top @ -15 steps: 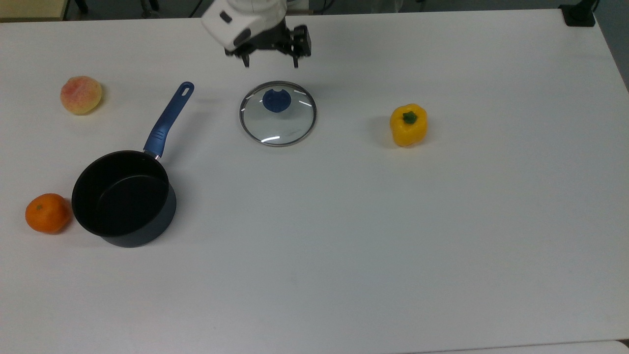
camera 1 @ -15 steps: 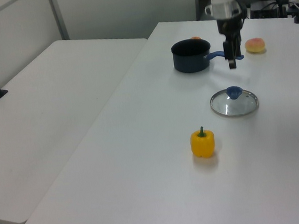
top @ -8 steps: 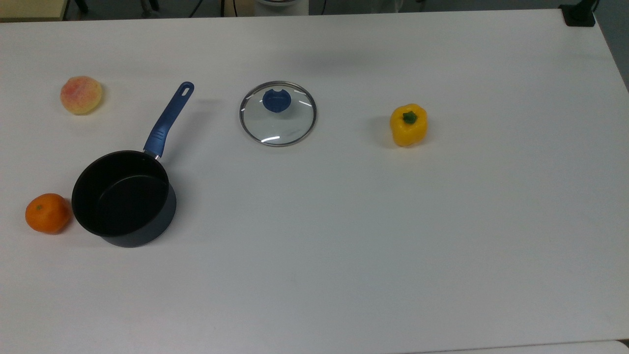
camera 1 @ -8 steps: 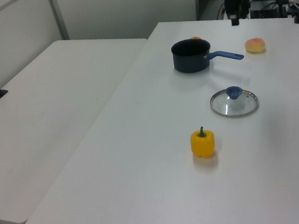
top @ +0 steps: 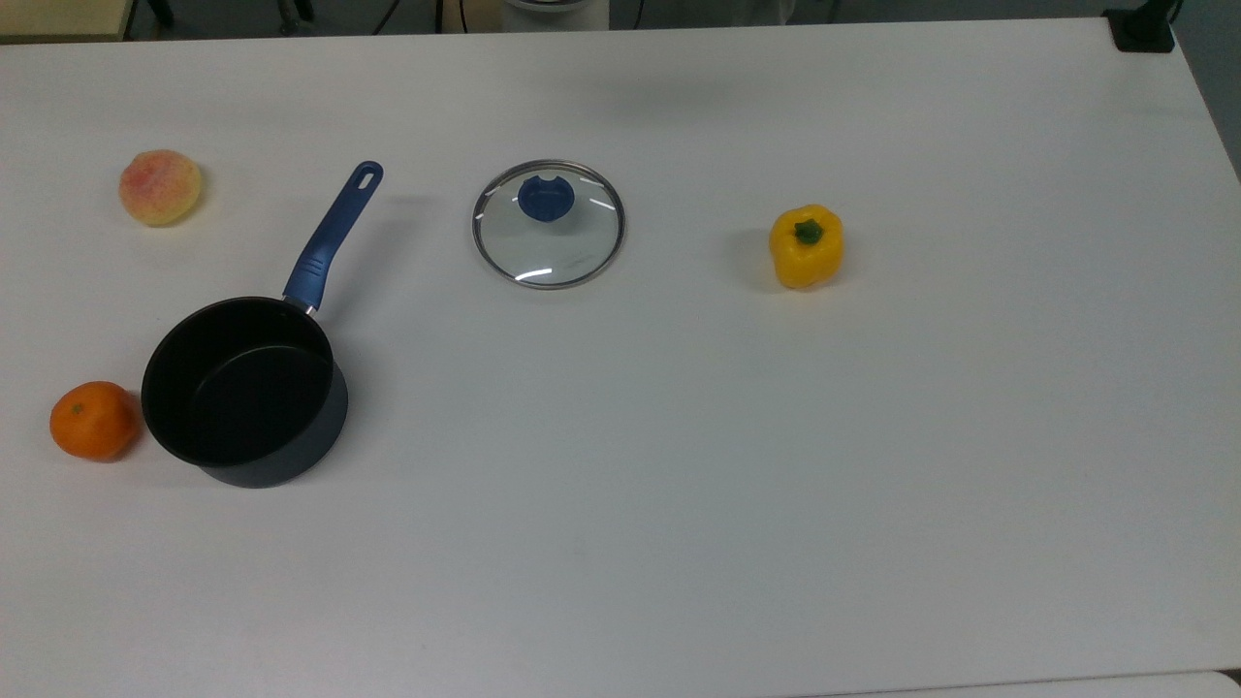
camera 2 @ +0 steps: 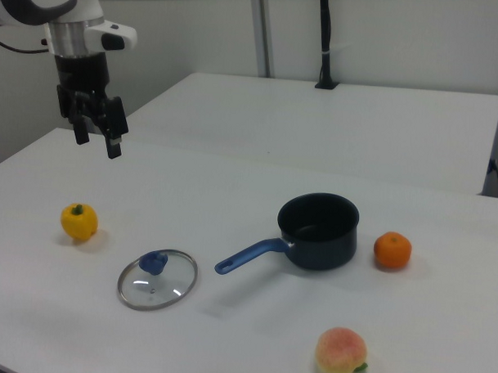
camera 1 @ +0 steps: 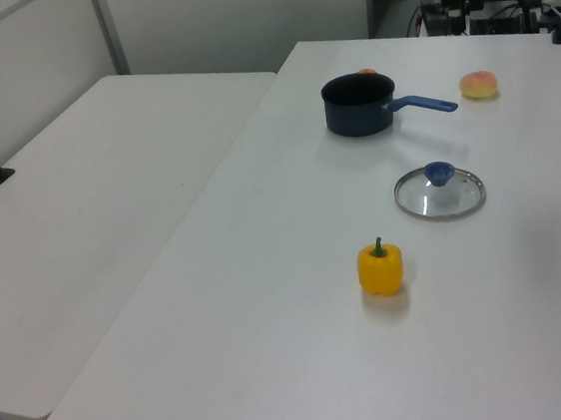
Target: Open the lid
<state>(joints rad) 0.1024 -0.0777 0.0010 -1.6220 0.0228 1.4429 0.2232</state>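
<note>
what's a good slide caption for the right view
Open gripper raised above the white table; round clear glass lid with blue knob lies flat beside the uncovered dark saucepan.

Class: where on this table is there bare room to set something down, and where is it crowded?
Free: the table below the lid and right of the yellow pepper in the top view. Crowded: the top view's left, around saucepan, orange and peach.
</note>
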